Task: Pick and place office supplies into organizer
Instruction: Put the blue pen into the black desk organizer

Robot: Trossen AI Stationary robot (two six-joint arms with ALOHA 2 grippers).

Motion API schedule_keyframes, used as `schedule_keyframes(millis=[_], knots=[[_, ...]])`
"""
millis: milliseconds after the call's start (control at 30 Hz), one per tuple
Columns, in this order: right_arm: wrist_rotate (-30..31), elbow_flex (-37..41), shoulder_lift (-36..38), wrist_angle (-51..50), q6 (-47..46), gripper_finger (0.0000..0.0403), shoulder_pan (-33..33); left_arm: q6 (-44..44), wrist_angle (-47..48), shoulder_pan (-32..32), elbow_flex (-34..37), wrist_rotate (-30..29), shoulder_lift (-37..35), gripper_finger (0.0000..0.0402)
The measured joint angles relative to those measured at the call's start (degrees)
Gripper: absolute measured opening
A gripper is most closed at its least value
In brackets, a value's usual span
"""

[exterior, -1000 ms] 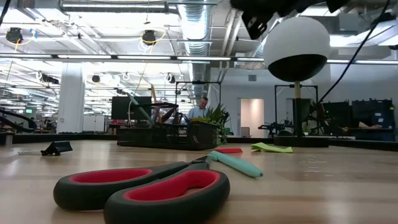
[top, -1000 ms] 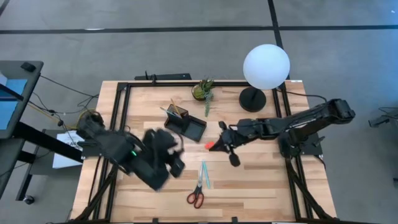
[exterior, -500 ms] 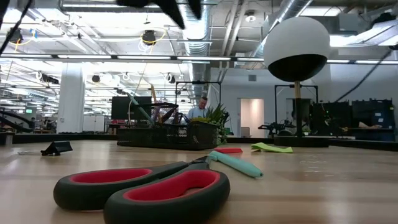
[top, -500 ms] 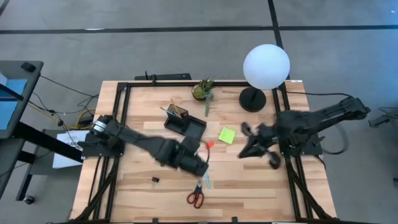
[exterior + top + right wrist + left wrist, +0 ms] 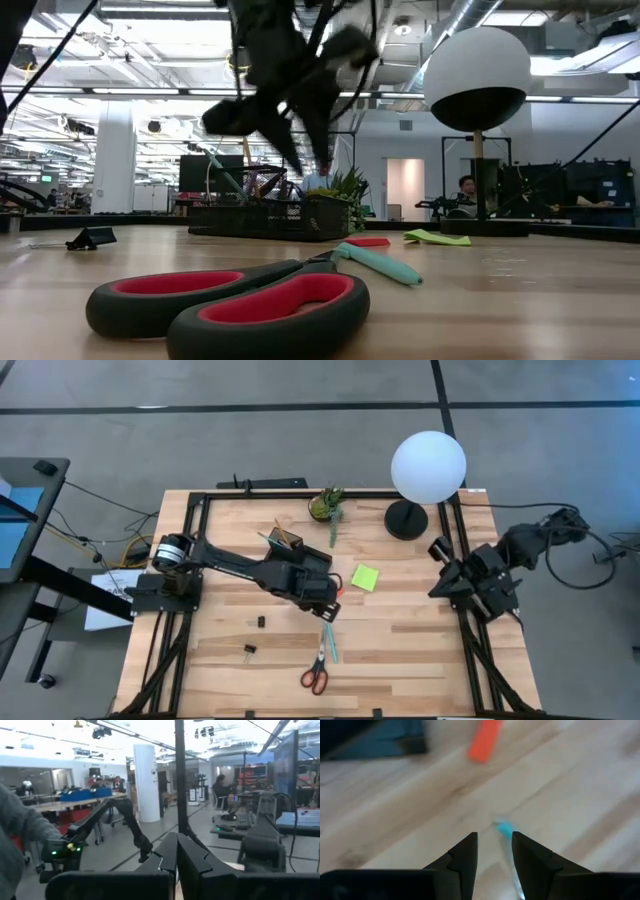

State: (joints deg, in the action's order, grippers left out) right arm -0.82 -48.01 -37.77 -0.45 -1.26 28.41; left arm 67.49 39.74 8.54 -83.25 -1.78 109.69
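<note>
A: So, starting big: the counter (image 5: pixel 400 650) carries everything, and I'll place things by the organizer (image 5: pixel 300 560), which sits toward its far side.

B: Where are the arms relative to it?

A: The left end effector (image 5: pixel 325 603) hovers just beside the organizer's near corner, over the small orange eraser (image 5: pixel 337 592) and the tip of the teal pen (image 5: pixel 329 642). In its wrist view the fingers (image 5: pixel 466 857) stand slightly apart with nothing between them, pointing down, and the pen tip lies just ahead of them. I'd judge it is lining up a pick there. The right end effector (image 5: pixel 440 550) is parked well away from the organizer at the counter's right edge, fingers pressed together, empty; likely out of the way.

B: And the supplies?

A: The red-handled scissors (image 5: pixel 315 674) lie well nearer than the organizer, handles toward the near edge, blades pointing back toward it. The teal pen runs nearly along the same line, its long axis leading from the scissors toward the organizer. The lime-green sticky pad (image 5: pixel 365 577) lies flat just to the organizer's right. Two tiny black clips (image 5: pixel 260 622) sit nearer and to its left. A few pens already stand tilted in the organizer's taller section.

B: Risk?

A: The pen is thin and flat on the wood; a narrow opening must straddle it squarely.
</note>
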Motion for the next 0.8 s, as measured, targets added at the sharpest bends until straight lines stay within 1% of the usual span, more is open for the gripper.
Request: schedule_keyframes(millis=[100, 267, 367, 433, 500, 567, 633, 700, 800], knots=[[0.45, 0.00, 0.05, -1.35, 0.31, 0.0000, 0.08, 0.58, -1.79, -0.44, 1.99, 0.04, 0.02, 0.0115], [0.98, 0.02, -0.25, -2.60, 0.30, 0.0000, 0.02, 1.41, -5.75, -0.53, 2.09, -1.61, 1.03, 0.0115], [0.96, 0.02, -1.19, -2.51, 0.30, 0.0000, -0.01, 2.82, -10.41, 0.25, 2.04, -2.95, 3.32, 0.0121], [0.98, 0.02, -1.86, -2.75, 0.29, 0.0000, -0.01, 3.16, -11.81, 1.42, 2.08, -3.33, 5.39, 0.0127], [0.98, 0.02, -2.16, -2.55, 0.28, 0.0000, -0.03, 3.81, -10.90, 2.58, 0.79, -3.74, 7.65, 0.0130], [0.96, 0.02, -2.14, -2.42, 0.26, 0.0000, -0.01, 4.97, -8.36, 3.24, -0.83, -3.84, 8.71, 0.0131], [0.96, 0.02, -2.30, -2.33, 0.29, 0.0000, -0.06, 5.31, -8.33, 3.42, -2.29, -4.28, 9.30, 0.0129], [0.93, 0.02, -2.40, -2.56, 0.26, 0.0000, -0.33, 5.51, -8.35, 3.22, -2.44, -4.55, 9.37, 0.0126], [0.94, 0.02, -2.35, -2.48, 0.26, 0.0000, -0.97, 6.74, -9.25, 2.91, -2.47, -6.76, 9.44, 0.0124]])
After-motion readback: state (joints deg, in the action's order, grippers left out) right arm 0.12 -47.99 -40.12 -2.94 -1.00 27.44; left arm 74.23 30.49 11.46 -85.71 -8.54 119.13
